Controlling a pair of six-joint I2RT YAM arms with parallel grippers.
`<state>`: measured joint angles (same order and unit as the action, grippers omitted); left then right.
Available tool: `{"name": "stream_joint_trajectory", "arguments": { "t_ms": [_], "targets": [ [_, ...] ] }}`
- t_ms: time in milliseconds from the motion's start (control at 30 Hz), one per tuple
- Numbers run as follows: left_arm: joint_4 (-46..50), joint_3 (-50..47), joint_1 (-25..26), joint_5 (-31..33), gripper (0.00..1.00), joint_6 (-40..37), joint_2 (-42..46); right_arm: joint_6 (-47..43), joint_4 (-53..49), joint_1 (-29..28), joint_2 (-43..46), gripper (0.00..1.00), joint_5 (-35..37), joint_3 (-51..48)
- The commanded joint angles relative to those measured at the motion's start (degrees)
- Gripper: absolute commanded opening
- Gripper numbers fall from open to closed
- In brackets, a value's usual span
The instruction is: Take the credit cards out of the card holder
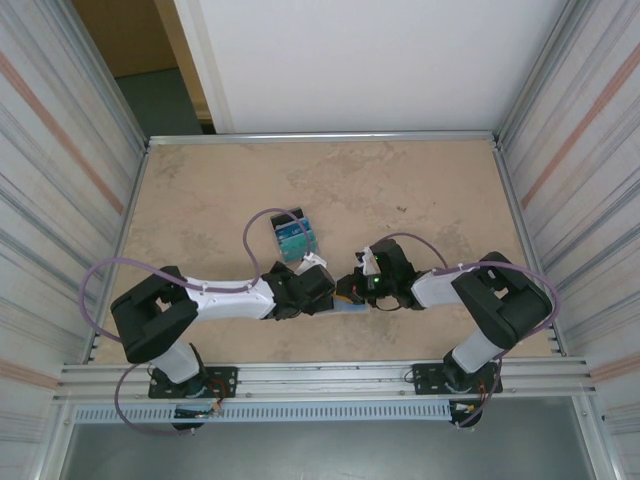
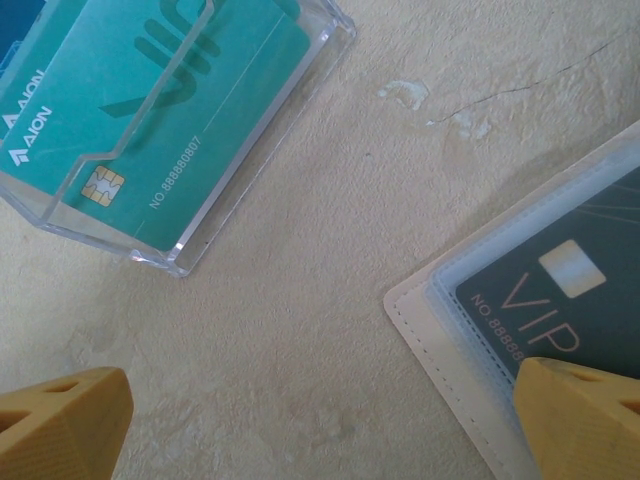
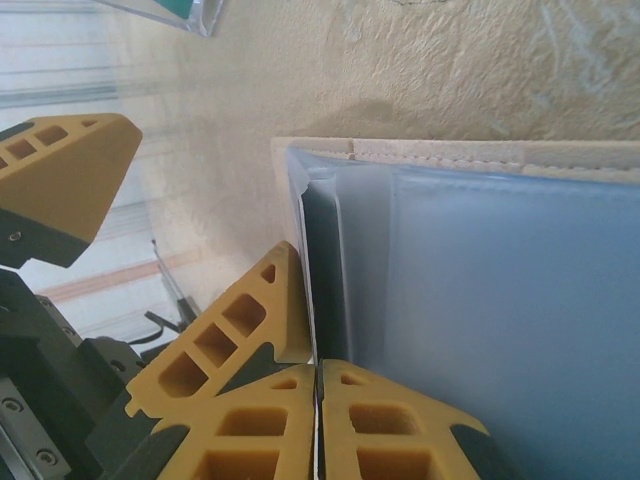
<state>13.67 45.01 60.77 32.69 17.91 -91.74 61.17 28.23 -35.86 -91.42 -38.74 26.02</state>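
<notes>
While the card holder (image 2: 425, 325) lay open on the bench (image 2: 330, 250), floppy-looking, the right gripper (image 3: 316, 372) pinched shut on its slick sleeve edge and the left gripper (image 2: 320, 388) gaped wide; the stiff black card (image 2: 545, 300) seemed the better hold.

One card holder (image 2: 418, 318), one clear tray (image 2: 322, 58), one black VIP card (image 2: 590, 300), two arms (image 1: 235, 297) (image 1: 440, 287)

Card holder (image 2: 435, 340): cut off by the left wrist view's right edge. Black card (image 2: 600, 320) inside it: number partly hidden behind a yellow finger (image 2: 585, 420).
</notes>
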Motion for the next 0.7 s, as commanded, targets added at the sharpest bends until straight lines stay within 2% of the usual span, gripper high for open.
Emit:
{"name": "stream_joint_trajectory", "arguments": {
  "t_ms": [0,133,267,667],
  "targets": [
    [4.4,-0.3,0.4,-1.3,0.99,-0.3,-2.3,1.0,2.0,0.3,-1.1,0.09,-1.2,0.4],
    [4.5,-0.4,0.4,-1.3,0.99,-0.3,-2.2,1.0,1.9,0.4,-1.6,0.07,-0.9,0.4],
    [4.8,-0.4,0.4,-1.2,0.99,-0.3,-2.0,0.7,1.3,0.5,-1.2,0.00,-0.3,0.1],
    [5.3,-0.6,0.4,-0.8,0.99,-0.2,-2.0,-3.9,-8.7,1.7,2.7,0.00,2.7,0.8]
  ]
}}
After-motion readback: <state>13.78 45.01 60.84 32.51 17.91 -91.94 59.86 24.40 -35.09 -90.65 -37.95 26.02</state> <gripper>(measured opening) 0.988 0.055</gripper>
